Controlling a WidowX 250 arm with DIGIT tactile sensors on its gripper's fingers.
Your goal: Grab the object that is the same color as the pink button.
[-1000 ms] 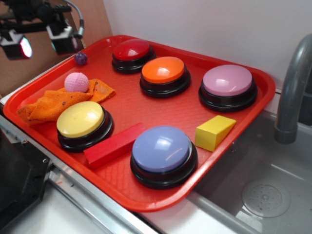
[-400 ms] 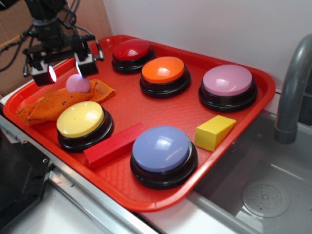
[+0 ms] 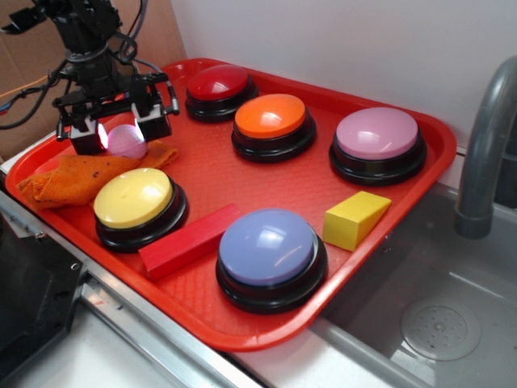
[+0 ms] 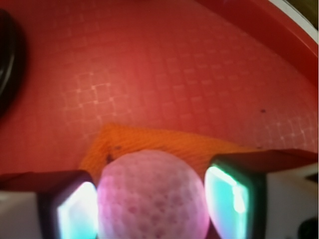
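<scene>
The small light-pink dimpled ball [image 3: 126, 142] lies on an orange cloth [image 3: 71, 179] at the left of the red tray [image 3: 216, 184]. My gripper [image 3: 119, 132] is lowered over it, with one finger on each side of the ball. In the wrist view the ball [image 4: 152, 196] fills the gap between the two lit pads [image 4: 227, 199]. The left pad looks to touch it and the right pad is a sliver away. The jaws are open around the ball. The pink button [image 3: 377, 134] with its black base stands at the tray's far right.
On the tray are a red button [image 3: 218, 83], an orange button [image 3: 271, 116], a yellow button [image 3: 133, 199], a lavender-blue button [image 3: 267, 247], a red block [image 3: 188, 240] and a yellow wedge [image 3: 355, 218]. A sink and faucet [image 3: 485, 145] are on the right.
My gripper has moved down and towards the ball, from above the tray's left corner to straddling it. The cloth has bunched slightly. The tiny purple ball is now hidden behind the gripper.
</scene>
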